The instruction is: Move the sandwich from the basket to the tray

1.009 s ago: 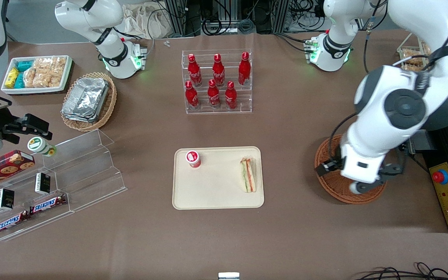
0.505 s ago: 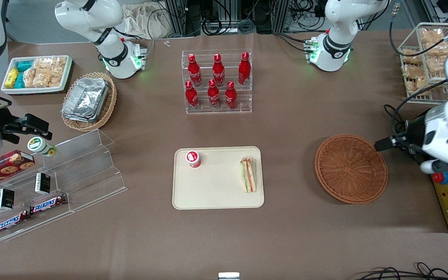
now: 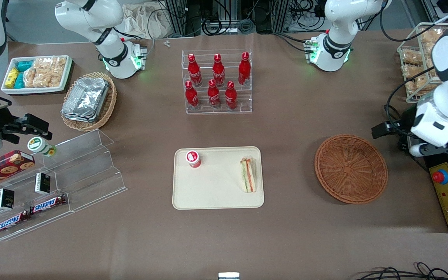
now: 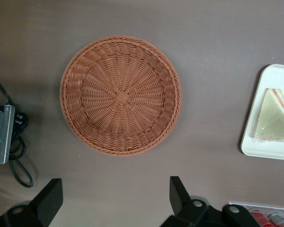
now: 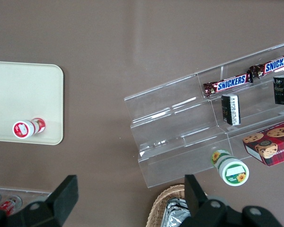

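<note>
The sandwich (image 3: pixel 248 175) lies on the cream tray (image 3: pixel 216 188), against the tray's edge nearest the basket; the wrist view shows the sandwich (image 4: pixel 274 118) on a corner of the tray (image 4: pixel 270 147). The reddish-brown wicker basket (image 3: pixel 350 168) (image 4: pixel 120 94) sits empty beside the tray, toward the working arm's end. My gripper (image 3: pixel 381 129) (image 4: pixel 113 196) hangs above the table just outside the basket's rim, open wide, with only bare tabletop between its fingers.
A small red-capped cup (image 3: pixel 193 158) stands on the tray. A rack of red bottles (image 3: pixel 217 81) is farther from the camera. A wire rack of snack packets (image 3: pixel 418 62) and a yellow control box (image 3: pixel 447 194) flank the working arm.
The working arm swung off the basket toward its own end of the table and rose slightly. The empty basket now shows fully. The sandwich has not moved.
</note>
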`<action>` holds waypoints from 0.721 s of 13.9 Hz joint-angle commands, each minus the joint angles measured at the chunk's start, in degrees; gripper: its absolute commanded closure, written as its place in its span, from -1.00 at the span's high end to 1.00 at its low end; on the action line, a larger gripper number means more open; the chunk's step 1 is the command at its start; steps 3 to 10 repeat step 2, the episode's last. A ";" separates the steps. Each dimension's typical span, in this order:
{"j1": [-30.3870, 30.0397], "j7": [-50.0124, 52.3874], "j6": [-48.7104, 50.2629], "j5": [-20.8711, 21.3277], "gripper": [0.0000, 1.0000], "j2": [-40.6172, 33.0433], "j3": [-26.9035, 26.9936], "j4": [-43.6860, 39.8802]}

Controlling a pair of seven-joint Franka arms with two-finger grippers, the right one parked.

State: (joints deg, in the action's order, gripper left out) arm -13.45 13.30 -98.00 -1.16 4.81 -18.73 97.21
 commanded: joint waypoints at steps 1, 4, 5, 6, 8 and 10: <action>1.06 -0.91 0.08 2.21 1.00 0.63 0.98 -1.40; 0.97 -1.00 0.09 2.57 1.00 1.59 0.89 -2.19; 0.97 -1.00 0.09 2.57 1.00 1.59 0.89 -2.19; 0.97 -1.00 0.09 2.57 1.00 1.59 0.89 -2.19; 0.97 -1.00 0.09 2.57 1.00 1.59 0.89 -2.19; 0.97 -1.00 0.09 2.57 1.00 1.59 0.89 -2.19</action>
